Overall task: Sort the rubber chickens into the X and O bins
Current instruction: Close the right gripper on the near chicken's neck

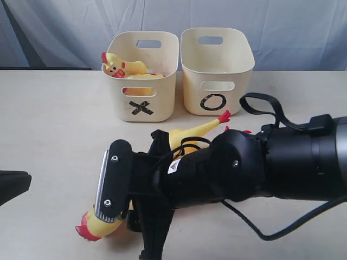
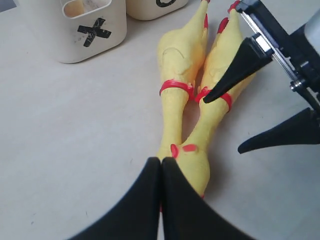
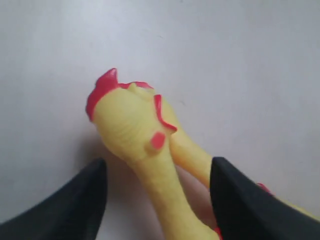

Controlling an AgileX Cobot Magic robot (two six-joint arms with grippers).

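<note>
Two long rubber chickens [image 2: 176, 90] [image 2: 222, 60] lie side by side on the table, their heads toward me. My right gripper [image 3: 159, 162] is open, its fingers still above the necks just behind one head [image 3: 127, 122]; it grips nothing. In the exterior view the right arm [image 1: 217, 168] covers most of both chickens, leaving a head [image 1: 95, 225] and red feet [image 1: 223, 116] showing. My left gripper [image 2: 161, 162] is shut and empty, hovering near the heads. The X bin [image 1: 142, 103] holds a yellow rubber chicken. The O bin [image 1: 217, 100] stands to its right; its inside is hidden.
The bins stand side by side at the back of the cream table [image 1: 49, 124], in front of a grey curtain. A black cable [image 1: 260, 105] loops off the right arm. The left arm's dark tip [image 1: 12, 185] shows at the left edge.
</note>
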